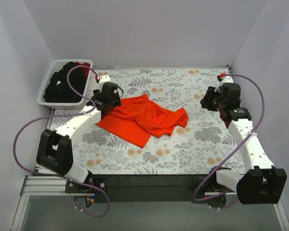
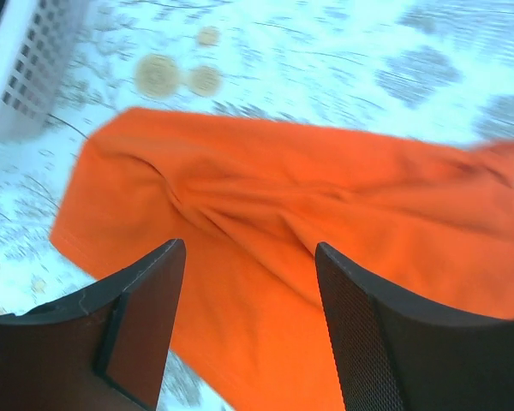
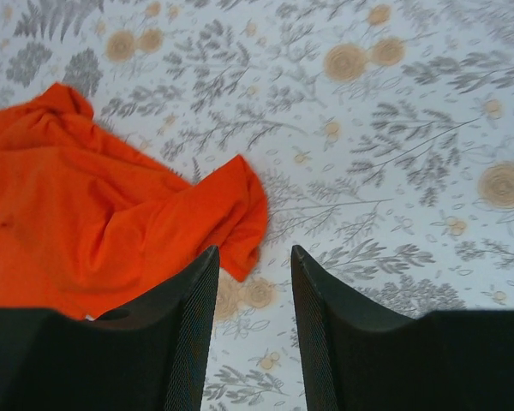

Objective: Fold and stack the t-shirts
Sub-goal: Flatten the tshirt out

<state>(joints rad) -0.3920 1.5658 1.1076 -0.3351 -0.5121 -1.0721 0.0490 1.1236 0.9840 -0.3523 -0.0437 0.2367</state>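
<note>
From above, the orange t-shirt [image 1: 144, 120] lies rumpled in the middle of the counter [image 1: 192, 144]. The dark t-shirts [image 1: 60, 89] are heaped in the white basket [image 1: 44, 98] at the far left corner. In the left wrist view, the left fingers [image 2: 146, 317] are spread apart over the orange cloth — gripping nothing. In the right wrist view, the right fingers [image 3: 188, 342] are parted too — above the flowered counter, near the shirt's edge.

This is looking like a robotics lab. White walls [image 1: 144, 29] are boxing in a desk [image 1: 192, 144] carrying two bolted arms [image 1: 77, 124].
</note>
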